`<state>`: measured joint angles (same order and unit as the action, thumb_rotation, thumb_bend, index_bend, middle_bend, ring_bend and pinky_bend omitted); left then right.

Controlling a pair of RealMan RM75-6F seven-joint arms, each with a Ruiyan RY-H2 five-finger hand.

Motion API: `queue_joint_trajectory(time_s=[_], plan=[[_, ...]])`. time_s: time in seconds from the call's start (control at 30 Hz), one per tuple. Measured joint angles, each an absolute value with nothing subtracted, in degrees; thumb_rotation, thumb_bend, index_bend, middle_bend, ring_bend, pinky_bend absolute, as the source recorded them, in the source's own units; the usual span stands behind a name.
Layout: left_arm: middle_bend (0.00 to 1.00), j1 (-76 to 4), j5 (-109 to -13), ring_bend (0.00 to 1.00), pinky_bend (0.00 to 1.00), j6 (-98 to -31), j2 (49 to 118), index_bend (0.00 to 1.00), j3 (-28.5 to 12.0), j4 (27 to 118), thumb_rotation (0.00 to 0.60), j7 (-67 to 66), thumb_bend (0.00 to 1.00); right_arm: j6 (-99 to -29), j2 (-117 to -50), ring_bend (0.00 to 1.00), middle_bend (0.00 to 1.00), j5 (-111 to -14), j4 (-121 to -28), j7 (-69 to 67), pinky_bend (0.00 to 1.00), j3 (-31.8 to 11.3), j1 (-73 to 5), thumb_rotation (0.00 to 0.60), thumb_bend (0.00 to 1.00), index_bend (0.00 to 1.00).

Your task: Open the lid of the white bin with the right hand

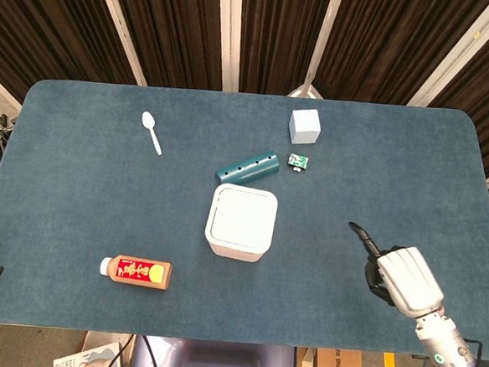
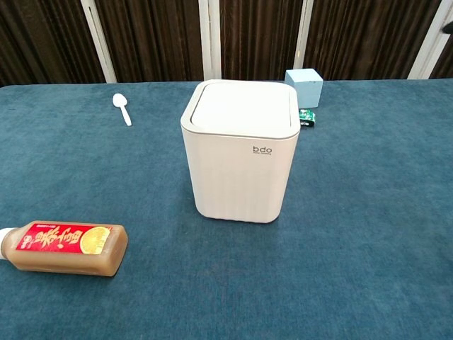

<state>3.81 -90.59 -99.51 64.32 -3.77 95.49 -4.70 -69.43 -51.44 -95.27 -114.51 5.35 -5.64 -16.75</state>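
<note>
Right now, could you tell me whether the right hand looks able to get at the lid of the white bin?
Probably yes. The right hand hangs over bare cloth to the right of the white bin, with nothing lying between them. The lid is closed and uncovered from above; the teal tube lies behind the bin, out of the way.

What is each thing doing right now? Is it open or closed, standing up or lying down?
white bin: standing upright, lid closed.
drink bottle: lying on its side, cap on.
white spoon: lying flat on the table.
teal tube: lying on its side.
pale blue cube: resting on the table.
right hand: over the table, holding nothing, one finger pointing out.
</note>
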Motion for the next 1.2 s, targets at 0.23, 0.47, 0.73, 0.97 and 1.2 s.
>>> queue_joint_trajectory(time_s=[0.23, 0.47, 0.73, 0.97, 1.2], plan=[[0.00, 3.9, -90.6, 0.00, 0.00, -100.3, 64.9, 0.10, -4.2, 95.2, 0.600, -4.8, 0.00, -60.8, -50.2, 0.80, 0.80, -92.8, -118.4, 7.5, 0.74, -6.7, -22.1, 0.600, 0.73, 0.06], [0.00, 3.8, -90.4, 0.00, 0.00, -99.9, 64.9, 0.10, -4.2, 95.1, 0.600, -4.9, 0.00, -54.9, -51.3, 0.80, 0.80, -87.0, -121.9, 12.8, 0.74, -8.6, -27.2, 0.600, 0.73, 0.06], [0.00, 3.7, -90.2, 0.00, 0.00, -99.4, 64.7, 0.10, -4.2, 95.3, 0.600, -4.8, 0.00, -51.4, -52.8, 0.80, 0.80, -80.0, -124.5, 19.4, 0.74, -9.9, -30.8, 0.600, 0.73, 0.06], [0.00, 3.8, -90.0, 0.00, 0.00, -99.7, 64.6, 0.10, -4.3, 95.4, 0.600, -4.4, 0.00, -49.0, -55.3, 0.80, 0.80, -74.0, -126.3, 26.2, 0.74, -9.9, -34.3, 0.600, 0.73, 0.06], [0.00, 3.7, -90.0, 0.00, 0.00, -99.5, 64.4, 0.10, -4.3, 95.2, 0.600, -3.9, 0.00, -48.4, -57.9, 0.80, 0.80, -67.3, -127.3, 31.8, 0.74, -9.8, -37.9, 0.600, 0.73, 0.06]])
